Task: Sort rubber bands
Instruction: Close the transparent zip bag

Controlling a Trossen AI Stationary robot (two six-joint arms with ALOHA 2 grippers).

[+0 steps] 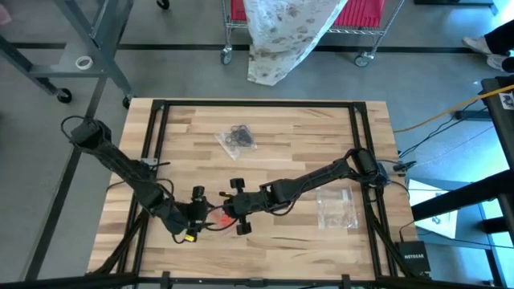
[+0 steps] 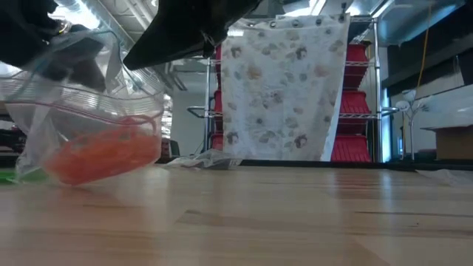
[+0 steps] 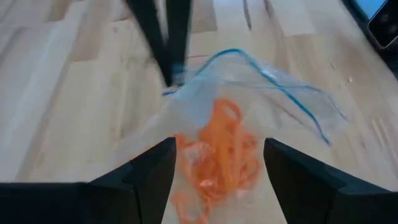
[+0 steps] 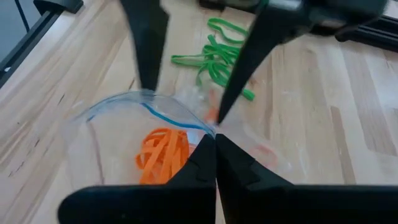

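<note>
Tabletop: right hand (image 4: 214,144) pinching bag (image 4: 118,124)

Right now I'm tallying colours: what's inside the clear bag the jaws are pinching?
Orange rubber bands bunched inside the clear bag; any bands beneath the pile are hidden.

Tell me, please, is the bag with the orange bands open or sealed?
Open: the bag's blue-edged mouth gapes in both wrist views, the right gripper pinching its rim, orange bands inside.
</note>
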